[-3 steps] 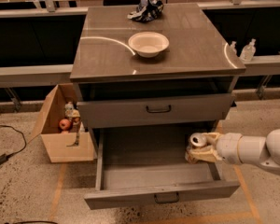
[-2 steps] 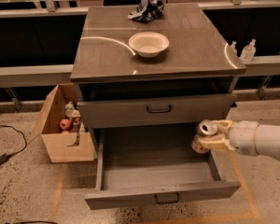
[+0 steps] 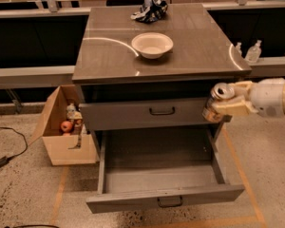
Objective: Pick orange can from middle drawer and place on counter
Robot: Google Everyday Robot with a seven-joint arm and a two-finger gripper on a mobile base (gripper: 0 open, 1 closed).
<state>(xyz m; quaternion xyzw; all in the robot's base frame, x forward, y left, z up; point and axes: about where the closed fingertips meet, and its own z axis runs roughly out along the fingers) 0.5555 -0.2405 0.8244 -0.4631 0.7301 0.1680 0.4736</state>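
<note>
The orange can (image 3: 217,100) is held in my gripper (image 3: 226,103), whose cream fingers are shut around it. The can's silver lid faces up. It hangs in the air at the right front of the cabinet, level with the shut upper drawer front (image 3: 147,112) and above the right wall of the middle drawer (image 3: 161,197). The middle drawer is pulled out wide and its grey inside shows nothing in it. The counter (image 3: 194,42) lies above and behind the can, glossy grey-brown. My white arm reaches in from the right edge.
A white bowl (image 3: 152,44) stands on the counter's middle and a dark crumpled bag (image 3: 151,8) at its back. Two clear bottles (image 3: 252,51) stand on the ledge at right. A cardboard box (image 3: 61,127) with fruit and cans sits on the floor at left.
My gripper has lifted the orange can up out of the middle drawer, from near the drawer's right wall to the height of the upper drawer front.
</note>
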